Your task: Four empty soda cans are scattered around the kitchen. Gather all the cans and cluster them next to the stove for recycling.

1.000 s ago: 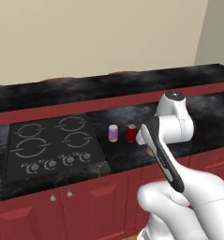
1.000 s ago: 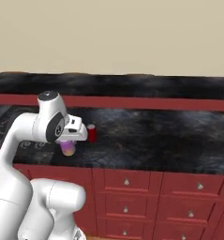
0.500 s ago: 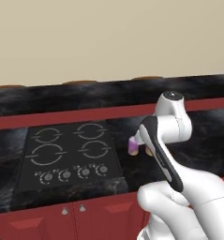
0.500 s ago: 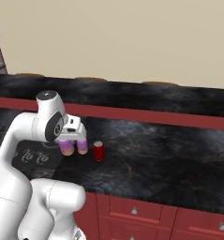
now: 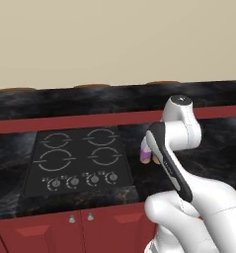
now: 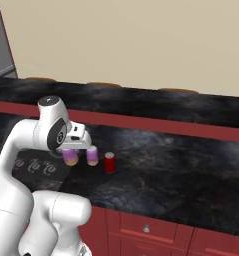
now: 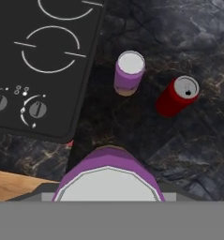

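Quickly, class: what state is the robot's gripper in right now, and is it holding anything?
Gripper: closed on a purple cylindrical soda can with a silver top, held above the black marbled countertop.

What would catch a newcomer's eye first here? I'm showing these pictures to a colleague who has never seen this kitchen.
Probably the held purple can, looming large at the bottom of the hand view, gripped in the tool above the black marbled counter. Next, a second purple can and a red can standing apart on the counter beside the black stove.
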Available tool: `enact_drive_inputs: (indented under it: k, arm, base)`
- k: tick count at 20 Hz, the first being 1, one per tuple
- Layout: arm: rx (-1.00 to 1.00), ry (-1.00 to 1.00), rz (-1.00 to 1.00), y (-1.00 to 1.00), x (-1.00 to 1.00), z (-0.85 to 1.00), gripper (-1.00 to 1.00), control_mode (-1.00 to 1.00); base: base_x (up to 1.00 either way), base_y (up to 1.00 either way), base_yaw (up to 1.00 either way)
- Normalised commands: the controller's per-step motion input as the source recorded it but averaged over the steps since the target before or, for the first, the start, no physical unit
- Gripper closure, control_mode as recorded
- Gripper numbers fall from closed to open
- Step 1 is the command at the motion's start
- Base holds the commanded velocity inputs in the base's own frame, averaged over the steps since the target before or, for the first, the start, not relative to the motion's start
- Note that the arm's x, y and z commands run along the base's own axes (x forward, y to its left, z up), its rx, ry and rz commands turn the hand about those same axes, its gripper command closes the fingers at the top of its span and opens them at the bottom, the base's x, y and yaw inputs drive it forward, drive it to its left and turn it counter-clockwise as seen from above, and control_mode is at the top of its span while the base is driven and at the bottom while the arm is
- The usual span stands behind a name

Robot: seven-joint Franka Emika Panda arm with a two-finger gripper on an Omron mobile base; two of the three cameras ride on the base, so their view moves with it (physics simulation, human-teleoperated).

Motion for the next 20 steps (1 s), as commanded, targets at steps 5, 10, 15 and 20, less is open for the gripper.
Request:
enact_drive_inputs:
  k: [5,10,15,20]
  arm:
    - [0.0,0.0,0.0,0.0,0.0,0.0,1.0,1.0]
    - [0.0,0.0,0.0,0.0,0.0,0.0,1.0,1.0]
    - [0.0,0.0,0.0,0.0,0.0,0.0,1.0,1.0]
    - [0.0,0.0,0.0,0.0,0.01,-0.12,1.0,-1.0]
  base:
    - [0.02,0.22,0.08]
    - [0.0,0.12,0.06]
    - [0.0,0.0,0.04]
    - [0.0,0.0,0.0]
